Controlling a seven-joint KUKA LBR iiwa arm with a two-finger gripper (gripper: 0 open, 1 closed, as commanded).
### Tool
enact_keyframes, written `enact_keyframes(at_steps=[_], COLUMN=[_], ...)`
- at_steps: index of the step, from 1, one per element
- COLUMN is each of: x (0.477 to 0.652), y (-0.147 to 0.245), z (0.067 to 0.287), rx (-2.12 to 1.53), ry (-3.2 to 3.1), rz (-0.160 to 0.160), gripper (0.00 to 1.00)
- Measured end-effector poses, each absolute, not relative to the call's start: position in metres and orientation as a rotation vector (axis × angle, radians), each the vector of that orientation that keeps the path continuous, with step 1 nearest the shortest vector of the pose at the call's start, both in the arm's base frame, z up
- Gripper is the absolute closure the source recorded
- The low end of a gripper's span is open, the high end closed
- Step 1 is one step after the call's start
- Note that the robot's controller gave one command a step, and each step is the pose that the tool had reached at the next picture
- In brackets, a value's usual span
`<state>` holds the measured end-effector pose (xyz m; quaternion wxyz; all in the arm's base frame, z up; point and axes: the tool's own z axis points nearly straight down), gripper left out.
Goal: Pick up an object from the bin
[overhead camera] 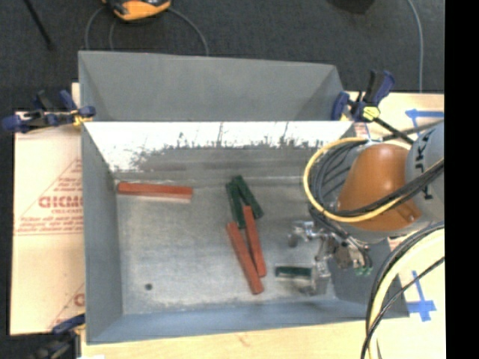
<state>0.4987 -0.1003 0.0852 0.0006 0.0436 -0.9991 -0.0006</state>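
My gripper point(310, 259) hangs low over the bin's right front corner, open, with nothing between its fingers. A small dark green piece point(292, 273) lies on the floor just left of the nearer fingertip point(322, 279), close to it or touching it. To the left of the gripper lies a group of four bars, two red point(247, 256) at the near end and two dark green point(243, 197) at the far end, running diagonally across the middle of the bin.
A flat red bar point(154, 191) lies along the back wall at the left. The arm's orange cover and looped cables hang over the bin's right side. The bin's right and front walls are close to the gripper.
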Motion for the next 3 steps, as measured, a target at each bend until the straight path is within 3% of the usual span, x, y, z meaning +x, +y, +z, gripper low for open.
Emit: enact_keyframes(at_steps=[1,2,3], x=[0.496,0.494,0.501], y=[-0.099,-0.105,-0.110], z=[0.101,0.070,0.071], rx=[-0.033,-0.102,-0.136], ry=[-3.146,-3.144,-3.146], rz=[-0.002,-0.003,0.000], gripper=[0.00,0.00,1.00])
